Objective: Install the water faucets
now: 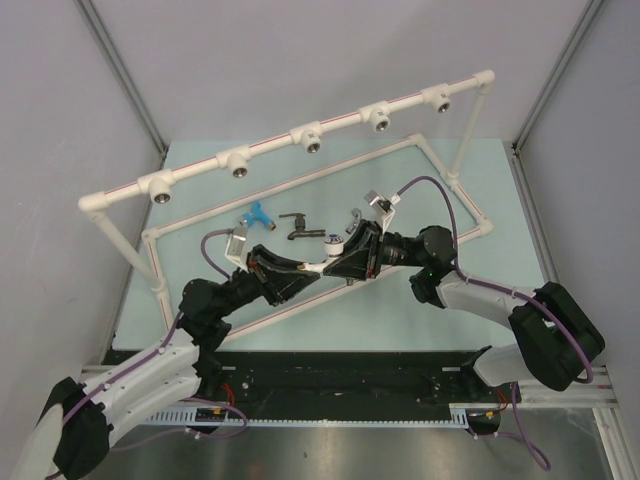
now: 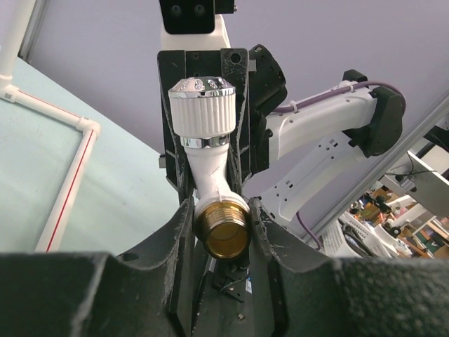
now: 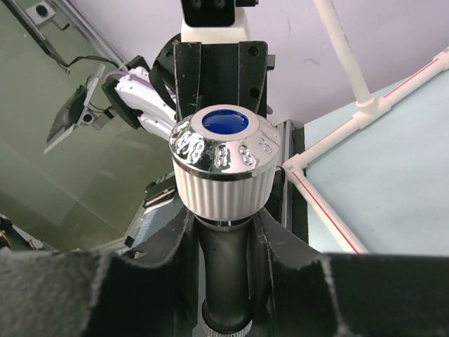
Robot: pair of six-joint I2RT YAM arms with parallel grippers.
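Note:
The white faucet (image 1: 333,242) hangs in mid-air between both arms above the table's middle. My left gripper (image 2: 221,226) is shut on its brass threaded end (image 2: 223,232), and the ribbed white knob (image 2: 202,112) points away from me. My right gripper (image 3: 226,246) is shut on the stem just under that knob (image 3: 224,165), which has a chrome cap with a blue dot. Behind them on the mat lie the blue faucet (image 1: 257,214), the dark faucet (image 1: 297,228) and a silver-grey faucet (image 1: 356,216).
A white pipe frame crosses the back, carrying several tee fittings (image 1: 312,140) with round metal sockets facing the arms. A lower pipe rectangle (image 1: 470,215) lies on the pale green mat. Grey walls close in on the left and right.

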